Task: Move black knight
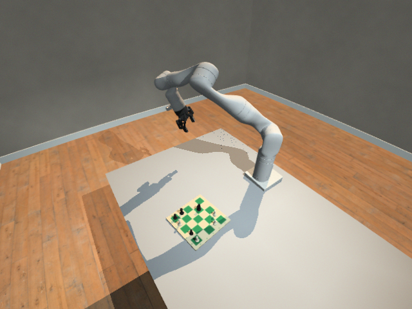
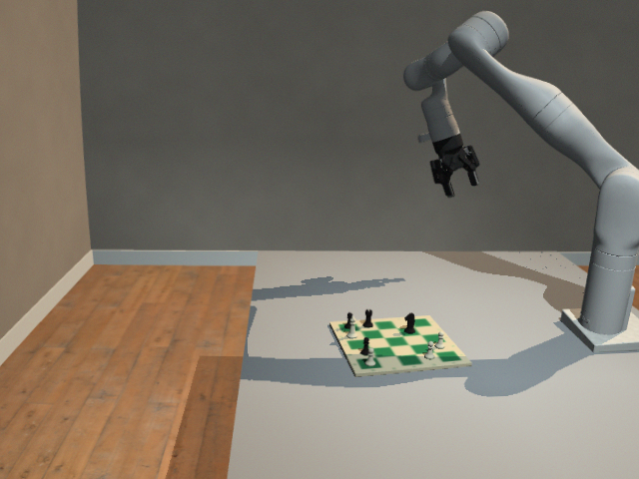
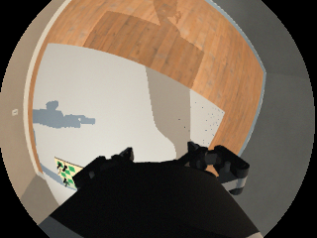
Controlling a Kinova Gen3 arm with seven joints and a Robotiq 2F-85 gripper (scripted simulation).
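Observation:
A small green and cream chessboard (image 1: 197,221) lies on the grey table; it also shows in the exterior view (image 2: 398,343). The black knight (image 1: 198,207) stands upright near the board's far edge, as the exterior view (image 2: 408,322) shows too. My gripper (image 1: 188,125) hangs high above the table, far behind the board, open and empty; it also shows in the exterior view (image 2: 460,187). In the wrist view only a corner of the board (image 3: 66,171) shows at the lower left. The edge letters and digits are too small to read.
Other black pieces (image 2: 367,318) (image 2: 365,346) and white pieces (image 2: 352,327) (image 2: 429,350) stand upright on the board. The arm's base (image 1: 263,179) is mounted on the table behind the board. A wooden floor surrounds the table.

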